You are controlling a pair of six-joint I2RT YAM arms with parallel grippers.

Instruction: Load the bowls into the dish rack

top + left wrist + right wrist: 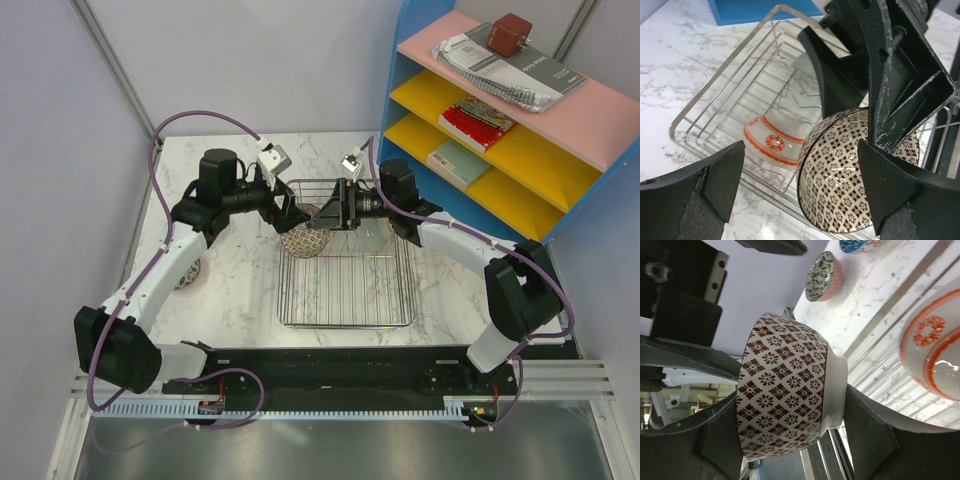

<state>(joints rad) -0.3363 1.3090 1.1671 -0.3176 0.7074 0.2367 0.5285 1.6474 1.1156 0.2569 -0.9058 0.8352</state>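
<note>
Marble table [240,290] is bearing the dish rack [345,300]; over its far end right gripper [790,425] is clamping a brown-patterned bowl [785,385] sideways, left gripper [800,185] gaping alongside.

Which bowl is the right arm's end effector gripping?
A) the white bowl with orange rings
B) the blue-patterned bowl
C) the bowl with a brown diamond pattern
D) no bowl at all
C: the right end effector has its fingers clamped on both sides of the brown diamond-patterned bowl, while the orange-ringed bowl sits ungripped in the dish rack.
</note>
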